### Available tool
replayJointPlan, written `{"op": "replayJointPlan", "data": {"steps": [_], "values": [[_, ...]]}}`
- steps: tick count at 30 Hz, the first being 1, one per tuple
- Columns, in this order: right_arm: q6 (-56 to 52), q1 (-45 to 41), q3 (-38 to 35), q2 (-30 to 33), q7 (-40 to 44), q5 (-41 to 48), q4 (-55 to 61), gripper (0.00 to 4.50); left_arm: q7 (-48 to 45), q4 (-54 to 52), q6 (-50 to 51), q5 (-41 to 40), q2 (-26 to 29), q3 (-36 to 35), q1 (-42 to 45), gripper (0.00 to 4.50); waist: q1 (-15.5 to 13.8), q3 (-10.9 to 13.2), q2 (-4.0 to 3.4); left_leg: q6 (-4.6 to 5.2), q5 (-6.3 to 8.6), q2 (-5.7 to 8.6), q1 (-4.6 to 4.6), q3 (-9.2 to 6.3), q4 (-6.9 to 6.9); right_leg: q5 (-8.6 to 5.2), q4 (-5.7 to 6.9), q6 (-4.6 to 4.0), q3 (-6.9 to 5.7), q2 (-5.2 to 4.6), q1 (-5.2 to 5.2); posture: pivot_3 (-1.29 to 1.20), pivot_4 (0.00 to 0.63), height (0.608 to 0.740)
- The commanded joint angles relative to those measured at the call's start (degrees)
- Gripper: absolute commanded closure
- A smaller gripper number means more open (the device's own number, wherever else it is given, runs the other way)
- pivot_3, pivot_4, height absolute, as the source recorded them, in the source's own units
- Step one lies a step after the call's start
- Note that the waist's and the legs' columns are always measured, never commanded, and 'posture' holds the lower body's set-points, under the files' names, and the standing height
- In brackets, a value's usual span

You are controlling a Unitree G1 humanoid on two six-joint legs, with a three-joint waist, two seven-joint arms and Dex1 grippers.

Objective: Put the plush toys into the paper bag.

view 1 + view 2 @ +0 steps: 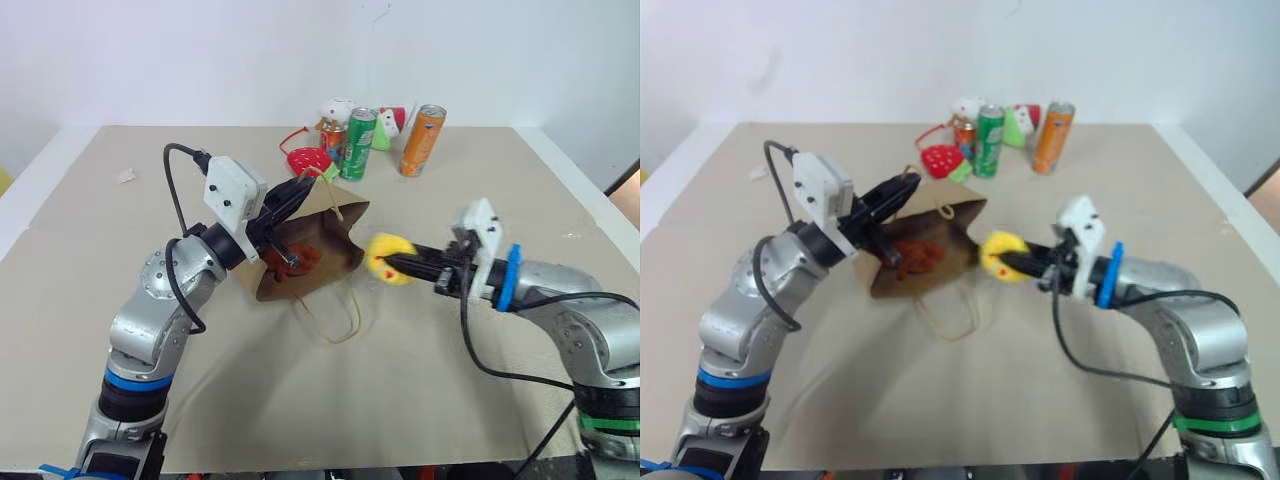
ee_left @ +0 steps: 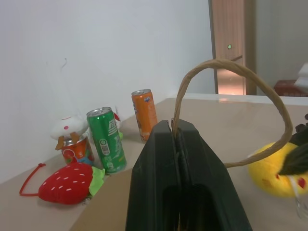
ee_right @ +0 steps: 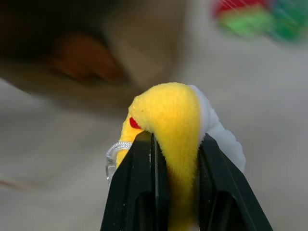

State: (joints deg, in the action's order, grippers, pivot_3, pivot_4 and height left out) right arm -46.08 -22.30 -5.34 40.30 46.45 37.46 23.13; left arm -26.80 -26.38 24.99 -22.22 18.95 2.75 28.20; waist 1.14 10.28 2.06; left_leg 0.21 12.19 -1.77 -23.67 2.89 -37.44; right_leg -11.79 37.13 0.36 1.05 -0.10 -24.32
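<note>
Right now we see the left gripper (image 1: 300,187) pressed together on a cord handle (image 2: 231,91) of the paper bag (image 1: 335,235), lifting the bag's upper edge so its mouth gapes toward the robot's right. Inside the bag, just below and behind those fingers, sits a reddish-brown fuzzy plush (image 1: 300,258). A 2nd cord loop (image 1: 335,318) trails slack on the table (image 1: 450,380) under the bag mouth.

The right gripper (image 1: 388,264) pinches the round yellow plush ball (image 1: 390,257) w/ both black fingers (image 3: 139,192) squeezing into its sides; its white end (image 3: 219,137) bulges past one finger in the right wrist view. Ball hangs above the table, just beside the bag's open mouth, not yet inside, on the side facing the right gripper.

Beyond the left gripper, at the far table edge, we note a red strawberry plush (image 2: 67,183), a green can (image 1: 358,143), an orange can (image 1: 422,140), a smaller can (image 2: 76,150) w/ a white figure (image 2: 69,127) behind it. All stand well apart from both grippers.
</note>
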Motion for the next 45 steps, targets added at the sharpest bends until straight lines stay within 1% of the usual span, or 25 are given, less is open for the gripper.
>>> {"op": "replayJointPlan", "data": {"steps": [1, 4, 9, 12, 15, 18, 20, 21, 22, 23, 25, 26, 27, 28, 30, 34, 37, 39, 41, 43, 45], "values": [[-2.18, -6.99, 3.53, -6.26, -3.98, 2.83, 2.07, 3.62, 0.12, -0.5, -1.42, 0.7, -0.24, -0.21, 1.58, 4.5, 0.02, 0.0, 0.0, 0.0, 0.0, 0.07, -0.04, 0.05, -0.01, 0.01, 0.0, 0.01, 0.0, -0.09, -0.02, 0.0, 0.15, 0.74], [-0.27, -11.14, 7.47, -11.24, -5.46, -0.15, -1.81, 3.62, 0.21, -0.61, -1.38, 0.96, -0.52, -0.07, 1.61, 4.5, 0.15, 0.0, 0.0, 0.0, 0.0, 0.09, -0.06, 0.17, -0.04, 0.06, -0.01, 0.1, 0.08, -0.1, -0.09, 0.0, 0.15, 0.74], [10.94, -15.96, 14.1, -16.89, -8.69, -12.12, -14.31, 3.62, 0.68, -1.27, -1.08, 1.04, -0.99, -0.04, 1.9, 4.5, 0.05, -0.01, 0.01, 0.0, 0.0, 0.09, -0.13, 0.06, -0.03, 0.02, -0.03, 0.05, 0.02, -0.12, -0.1, 0.0, 0.15, 0.74], [16.8, -16.85, 17.36, -18.24, -9.26, -18.04, -19.56, 3.62, 0.86, -1.64, -0.95, 1.16, -0.89, -0.09, 1.88, 4.5, 0.07, -0.01, 0.01, 0.0, 0.0, 0.09, -0.14, 0.12, -0.03, 0.03, -0.03, 0.06, 0.02, -0.11, -0.13, 0.0, 0.15, 0.74], [19.86, -17.12, 17.33, -19.78, -9.43, -19.95, -22.9, 3.62, 1.21, -2.08, -0.69, 1.23, -0.82, -0.24, 1.88, 4.5, 0.06, -0.01, 0.01, 0.0, 0.0, 0.09, -0.27, 0.09, -0.02, 0.03, -0.03, 0.05, 0.03, -0.12, -0.25, 0.0, 0.15, 0.74], [23.17, -17.63, 18.35, -19.61, -8.17, -22.59, -25.01, 3.62, 1.53, -2.54, -0.43, 1.22, -0.73, -0.29, 1.74, 4.5, 0.06, -0.01, 0.02, 0.0, 0.0, 0.08, -0.42, 0.09, -0.04, 0.04, -0.02, 0.05, 0.03, -0.12, -0.41, 0.0, 0.15, 0.74], [23.5, -17.77, 17.81, -20.12, -7.59, -22.37, -24.99, 3.07, 1.72, -2.67, -0.39, 1.23, -0.72, -0.16, 1.64, 4.5, 0.06, -0.01, 0.02, 0.0, -0.01, 0.09, -0.5, 0.12, -0.04, 0.05, 0.02, 0.05, 0.03, -0.12, -0.53, 0.0, 0.15, 0.74], [23.5, -17.84, 17.52, -20.32, -7.27, -22.26, -24.84, 2.89, 1.81, -2.71, -0.35, 1.24, -0.74, -0.09, 1.61, 4.5, 0.06, -0.01, 0.01, 0.0, -0.01, 0.08, -0.55, 0.12, -0.04, 0.06, 0.04, 0.04, 0.03, -0.11, -0.59, 0.0, 0.15, 0.74], [23.6, -17.87, 17.42, -20.24, -6.7, -22.22, -24.45, 2.52, 1.9, -2.71, -0.33, 1.26, -0.77, -0.04, 1.57, 4.5, 0.06, -0.01, 0.01, 0.0, -0.01, 0.07, -0.55, 0.12, -0.04, 0.06, 0.05, 0.04, 0.03, -0.11, -0.6, 0.0, 0.15, 0.74], [23.53, -17.86, 17.3, -20.13, -6.21, -22.2, -24.0, 2.23, 1.95, -2.73, -0.31, 1.27, -0.79, -0.01, 1.53, 4.5, 0.09, -0.01, 0.01, 0.0, -0.01, 0.06, -0.56, 0.12, -0.04, 0.06, 0.05, 0.04, 0.03, -0.09, -0.61, 0.0, 0.15, 0.74], [22.97, -17.76, 16.76, -19.7, -5.17, -21.63, -22.61, 1.08, 2.0, -2.66, -0.3, 1.26, -0.83, 0.02, 1.52, 4.5, 0.09, -0.01, 0.01, 0.0, -0.01, 0.04, -0.56, 0.12, -0.04, 0.06, 0.06, 0.03, 0.03, -0.08, -0.62, 0.0, 0.15, 0.74], [22.61, -17.72, 16.46, -19.48, -4.77, -21.34, -21.97, 0.94, 2.0, -2.58, -0.3, 1.24, -0.84, 0.01, 1.55, 4.5, 0.09, -0.01, 0.01, -0.01, -0.01, 0.04, -0.56, 0.12, -0.04, 0.06, 0.07, 0.02, 0.03, -0.08, -0.62, 0.0, 0.15, 0.74], [22.08, -17.67, 16.06, -19.12, -4.4, -20.96, -21.19, 0.35, 2.0, -2.41, -0.34, 1.28, -0.88, 0.03, 1.63, 4.5, 0.09, -0.01, 0.01, -0.01, -0.02, 0.04, -0.56, 0.12, -0.04, 0.07, 0.07, 0.02, 0.03, -0.08, -0.63, 0.0, 0.15, 0.74], [21.64, -17.6, 15.78, -18.91, -4.15, -20.79, -20.59, 0.05, 2.01, -2.37, -0.34, 1.28, -0.89, 0.03, 1.65, 4.5, 0.09, -0.01, 0.01, -0.01, -0.02, 0.05, -0.56, 0.13, -0.04, 0.07, 0.07, 0.02, 0.03, -0.08, -0.63, 0.0, 0.15, 0.74], [19.35, -17.04, 14.51, -17.33, -2.59, -18.77, -17.71, 0.05, 1.99, -2.18, -0.38, 1.29, -0.99, 0.1, 1.85, 4.5, 0.08, -0.01, 0.01, -0.01, -0.02, 0.05, -0.56, 0.14, -0.04, 0.07, 0.07, 0.02, 0.03, -0.08, -0.63, 0.0, 0.15, 0.74], [9.24, -15.33, 8.9, -11.7, 2.35, -8.96, -9.26, 0.05, 1.84, -1.98, -0.45, 1.25, -1.06, 0.1, 1.88, 4.5, 0.03, -0.01, 0.02, 0.0, -0.02, 0.06, -0.61, 0.13, -0.04, 0.07, 0.07, 0.02, 0.02, -0.12, -0.65, 0.0, 0.15, 0.74], [1.96, -13.05, 4.82, -5.45, 5.08, -3.47, -5.52, 0.05, 1.62, -1.79, -0.47, 1.27, -0.94, -0.08, 1.86, 4.5, 0.03, -0.01, 0.02, 0.0, -0.02, 0.07, -0.61, 0.11, -0.05, 0.06, 0.06, 0.02, 0.02, -0.13, -0.64, 0.0, 0.15, 0.74], [-0.45, -10.13, 4.59, -1.4, 5.23, -4.82, -5.4, 0.05, 1.67, -1.43, -0.47, 1.23, -1.06, -0.25, 2.04, 4.5, -0.05, -0.01, 0.02, 0.0, -0.02, 0.06, -0.6, 0.1, -0.06, 0.07, 0.06, 0.02, 0.02, -0.11, -0.63, 0.0, 0.15, 0.74], [-0.72, -6.35, 5.55, 0.65, 4.56, -5.91, -5.05, 0.05, 1.63, -1.16, -0.57, 1.29, -1.32, -0.05, 2.19, 4.5, -0.07, -0.02, 0.03, 0.01, -0.02, 0.09, -0.6, 0.07, -0.06, 0.06, 0.04, 0.01, 0.02, -0.14, -0.59, 0.0, 0.15, 0.74], [-1.17, -3.55, 6.19, 0.69, 3.93, -5.5, -4.26, 0.05, 1.53, -0.97, -0.71, 1.41, -1.55, 0.25, 2.35, 4.5, 0.06, -0.02, 0.03, 0.01, -0.03, 0.1, -0.59, 0.1, -0.06, 0.06, 0.05, 0.02, 0.03, -0.14, -0.59, 0.0, 0.15, 0.74], [-2.1, -1.57, 7.16, -1.32, 1.07, -6.15, -4.27, 0.05, 1.48, -0.65, -0.78, 1.51, -1.75, 0.26, 2.85, 4.5, 0.23, -0.02, 0.02, 0.01, -0.03, 0.08, -0.59, 0.16, -0.06, 0.07, 0.09, 0.03, 0.08, -0.08, -0.67, 0.0, 0.15, 0.74]]}}
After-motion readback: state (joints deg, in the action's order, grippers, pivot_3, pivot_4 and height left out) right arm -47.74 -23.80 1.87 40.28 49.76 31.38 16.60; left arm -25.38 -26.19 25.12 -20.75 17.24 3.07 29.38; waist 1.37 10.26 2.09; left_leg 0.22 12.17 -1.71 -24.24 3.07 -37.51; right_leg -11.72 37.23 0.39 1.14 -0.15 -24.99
